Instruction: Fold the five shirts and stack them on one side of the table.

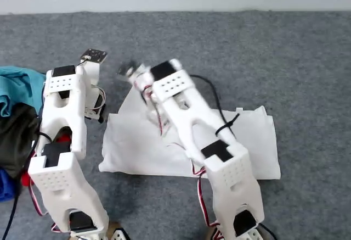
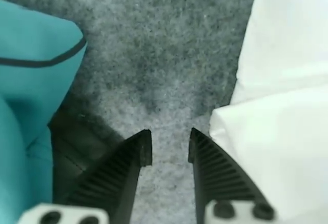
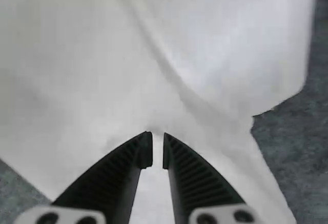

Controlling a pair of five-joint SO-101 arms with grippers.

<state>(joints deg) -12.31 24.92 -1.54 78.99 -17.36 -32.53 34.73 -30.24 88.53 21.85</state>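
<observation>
A white shirt (image 1: 252, 135) lies partly folded on the grey carpet in the middle of the table. My right gripper (image 1: 134, 75) is over its middle, and its far left corner lies in a point on the carpet. In the right wrist view the right gripper (image 3: 158, 149) is nearly shut and empty above the white shirt (image 3: 154, 55). My left gripper (image 1: 97, 108) hangs between the shirt and the pile. The left wrist view has the left gripper (image 2: 170, 144) open over bare carpet, with the white shirt (image 2: 287, 80) on one side and a teal shirt (image 2: 25, 80) on the other.
A pile of shirts sits at the table's left edge: the teal shirt (image 1: 19, 86) on top, a black one (image 1: 13, 135) below it, and bits of blue (image 1: 4, 182) and red (image 1: 26, 178). Grey carpet stretches open at the back and right.
</observation>
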